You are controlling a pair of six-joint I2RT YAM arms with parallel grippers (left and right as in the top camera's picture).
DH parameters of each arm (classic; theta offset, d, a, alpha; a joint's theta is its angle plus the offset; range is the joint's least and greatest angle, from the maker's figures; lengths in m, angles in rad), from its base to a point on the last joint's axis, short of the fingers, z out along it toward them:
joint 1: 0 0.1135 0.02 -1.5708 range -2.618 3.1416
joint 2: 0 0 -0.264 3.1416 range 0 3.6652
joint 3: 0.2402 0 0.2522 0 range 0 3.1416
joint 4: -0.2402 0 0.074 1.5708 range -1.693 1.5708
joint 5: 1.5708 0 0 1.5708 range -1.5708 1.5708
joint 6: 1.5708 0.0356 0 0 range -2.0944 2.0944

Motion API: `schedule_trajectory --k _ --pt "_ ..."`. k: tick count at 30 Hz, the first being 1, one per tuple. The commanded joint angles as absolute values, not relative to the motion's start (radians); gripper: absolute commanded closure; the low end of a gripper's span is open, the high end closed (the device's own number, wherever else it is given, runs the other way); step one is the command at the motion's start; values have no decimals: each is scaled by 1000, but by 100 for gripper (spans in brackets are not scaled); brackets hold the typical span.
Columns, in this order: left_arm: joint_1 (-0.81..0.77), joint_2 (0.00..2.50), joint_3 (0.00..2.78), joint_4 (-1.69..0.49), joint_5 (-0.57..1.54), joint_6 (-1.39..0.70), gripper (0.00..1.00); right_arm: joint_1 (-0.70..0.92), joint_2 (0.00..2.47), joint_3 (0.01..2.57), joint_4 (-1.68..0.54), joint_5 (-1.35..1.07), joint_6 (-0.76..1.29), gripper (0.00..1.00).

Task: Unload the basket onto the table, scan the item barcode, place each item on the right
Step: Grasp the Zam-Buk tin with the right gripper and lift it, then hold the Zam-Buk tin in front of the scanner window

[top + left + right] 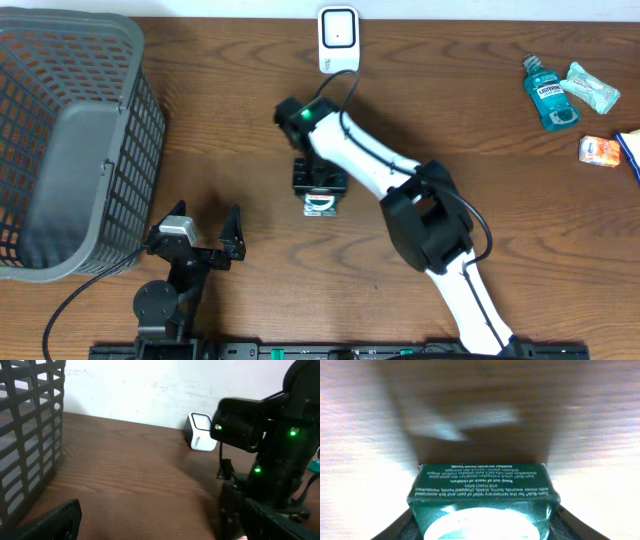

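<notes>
We saw a dark green box (482,485) with white print clamped between the right pincer's (482,522) fingers, its long side running finger to finger. The left pincer (207,228) stood apart.

Scanner (338,38) behind box (320,204); basket (135,110) far left

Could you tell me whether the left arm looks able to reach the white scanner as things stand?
Probably yes: bare table lies between the open left claw and the scanner; the right arm, over the green box, stands just beside that path.
</notes>
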State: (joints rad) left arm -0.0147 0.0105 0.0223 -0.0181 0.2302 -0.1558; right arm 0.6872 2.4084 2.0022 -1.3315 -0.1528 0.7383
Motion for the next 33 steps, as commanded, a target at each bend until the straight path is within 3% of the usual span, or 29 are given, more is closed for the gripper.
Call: schedule_trajectory --k 1,13,27,33 --pt "-10 4 4 -48 242 -146 2 630 2426 2086 -1424 -236 546 58" --pt "-10 4 4 -49 242 -146 2 476 2426 2141 -1702 -361 305 58" --pt "-10 4 4 -49 242 -146 2 453 2413 2140 -1703 -367 231 62" --pt "-10 4 4 -48 242 -146 2 453 2288 2140 -1702 -335 220 61"
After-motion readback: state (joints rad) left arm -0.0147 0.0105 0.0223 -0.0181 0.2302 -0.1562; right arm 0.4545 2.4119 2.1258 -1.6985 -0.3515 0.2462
